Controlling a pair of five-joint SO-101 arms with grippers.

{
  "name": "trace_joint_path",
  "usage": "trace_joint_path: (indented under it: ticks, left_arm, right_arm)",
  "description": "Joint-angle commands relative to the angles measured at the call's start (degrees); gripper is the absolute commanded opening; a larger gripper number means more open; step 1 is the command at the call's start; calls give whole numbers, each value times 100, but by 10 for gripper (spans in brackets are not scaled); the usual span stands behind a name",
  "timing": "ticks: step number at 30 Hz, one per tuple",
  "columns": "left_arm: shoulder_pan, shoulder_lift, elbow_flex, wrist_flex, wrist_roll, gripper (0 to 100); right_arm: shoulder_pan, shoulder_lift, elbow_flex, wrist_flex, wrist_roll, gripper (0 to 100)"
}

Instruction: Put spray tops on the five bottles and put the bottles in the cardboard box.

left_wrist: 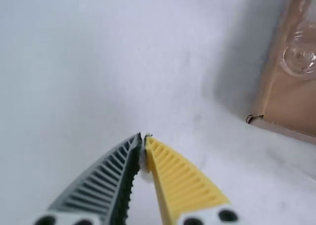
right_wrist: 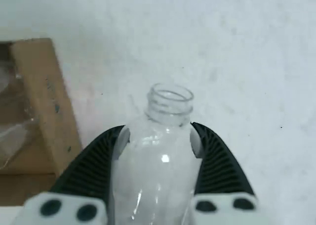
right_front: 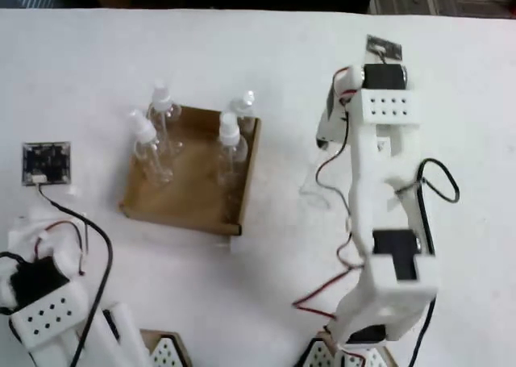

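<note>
White table [right_front: 242,52], both arms on it. Right arm [right_front: 379,189] runs from the near edge toward the far side, red and black wires trailing beside it. Left arm [right_front: 44,302] sits at the near left corner, well apart from the box

Cardboard box [right_front: 181,215] is left of centre, between the two arms. Four bottles stand upright in it with spray tops on: two at the left side [right_front: 149,145] [right_front: 161,113], two at the right side [right_front: 231,145] [right_front: 242,105]

Right gripper [right_wrist: 159,131]: black fingers part open and clamped on the shoulders of the fifth bottle [right_wrist: 158,175], one each side. Bottle is clear, neck open, no spray top. It's held outside the box, over bare table, with the box wall [right_wrist: 49,101] just beside it

Left gripper [left_wrist: 143,138]: grey and yellow fingers closed with tips meeting, over bare table. A small pale bit shows between the fingers, can't tell what it is. Box corner [left_wrist: 254,117] is near, with a clear bottle base [left_wrist: 298,59] visible inside

Two small dark circuit boards are mounted on the arms' wrists: one left of the box [right_front: 46,163], one at the far end of the right arm [right_front: 384,47]
</note>
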Motion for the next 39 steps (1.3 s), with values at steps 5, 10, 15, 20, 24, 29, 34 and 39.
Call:
trace_joint_path:
  ticks: [5, 10, 15, 20, 24, 29, 34, 39]
  left_arm:
    - [-593, 2158, -1846, 176, -62, 21]
    - [-1200, 3776, -3182, 185, -62, 23]
    - [-1780, 5147, -4703, 501, -62, 24]
    - [-2202, 6431, -6286, 905, -62, 24]
    - [-2334, 7363, -7631, 1336, -70, 22]
    - [-2510, 8321, -9292, 2013, -79, 22]
    - [-2554, 9086, -10549, 2593, -79, 22]
    - [-2554, 9613, -11455, 2989, -79, 22]
  right_arm:
    - [-1402, -2176, 484, 215, 695, 16]
    - [-3231, -2888, 862, 163, 1081, 16]
    - [-4840, -2738, 1345, -418, 1178, 17]
    - [-5763, -2299, 1881, -1516, 1187, 17]
    - [-6114, -1675, 2259, -2563, 1178, 18]
    - [-6167, -646, 2321, -3626, 1160, 18]
    - [-6167, 92, 2312, -4804, 1169, 18]
    - [-6211, 523, 2312, -5692, 1178, 19]
